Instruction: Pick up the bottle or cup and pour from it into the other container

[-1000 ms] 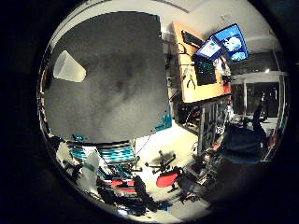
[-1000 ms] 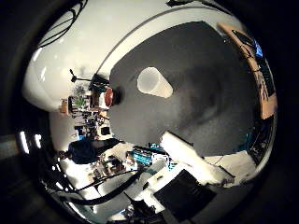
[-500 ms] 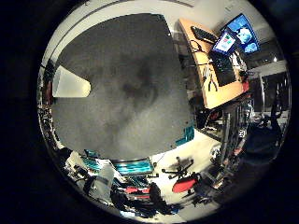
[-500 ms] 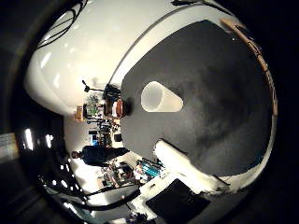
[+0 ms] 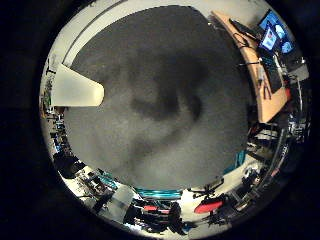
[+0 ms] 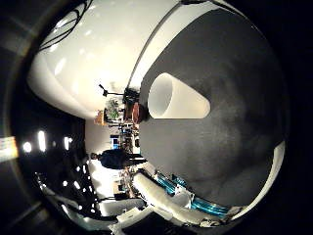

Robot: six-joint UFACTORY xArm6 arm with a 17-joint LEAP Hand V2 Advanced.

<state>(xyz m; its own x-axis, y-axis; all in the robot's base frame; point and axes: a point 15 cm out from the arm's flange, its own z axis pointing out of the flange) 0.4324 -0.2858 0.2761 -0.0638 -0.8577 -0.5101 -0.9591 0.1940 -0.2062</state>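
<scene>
A white cup [image 6: 178, 96] stands upright on the dark grey table top [image 6: 245, 117], its open mouth facing up. The right little finger side palm view shows the same cup [image 5: 77, 90] at the table's edge, with the hand's shadow spread over the middle of the table [image 5: 170, 100]. A white part of my hand [image 6: 161, 191] shows past the table's near edge in the right thumb side palm view.
A wooden desk with monitors [image 5: 268, 50] stands beside the table. Red and black office chairs [image 5: 205, 208] stand on the floor past the table's edge. A white wall [image 6: 88, 49] and a cluttered shelf [image 6: 122, 108] lie behind the cup.
The whole picture has shifted: the table and cup have grown larger in both views, so the palm has come closer to them. The cup has not moved on the table.
</scene>
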